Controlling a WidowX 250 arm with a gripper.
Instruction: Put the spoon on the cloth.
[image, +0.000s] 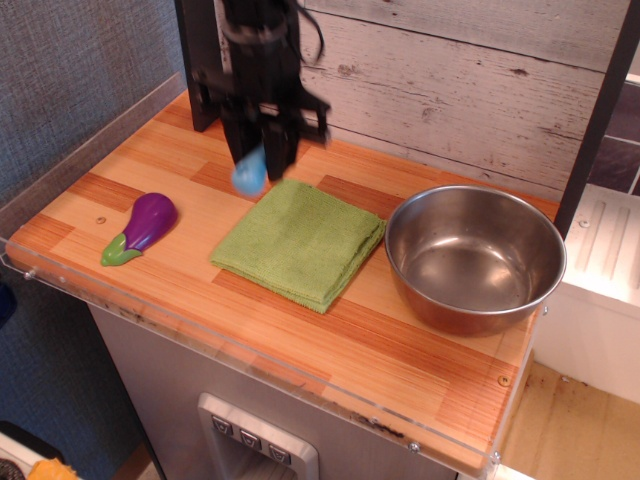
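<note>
Above the far-left corner of the cloth (300, 241) I had the gripper (260, 160) clamped on the spoon (249, 175) (only its blue handle showed), and judged an early release might drop it onto wood.

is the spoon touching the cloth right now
Cannot tell. In the only view, the spoon, held by the gripper, hangs at the cloth's far-left edge; motion blur hides any gap.

Spoon (249, 175): light-blue handle end visible, blurred, hanging clear of the counter at the cloth's back-left corner. Cloth (299, 241): green, folded, lay flat.
</note>
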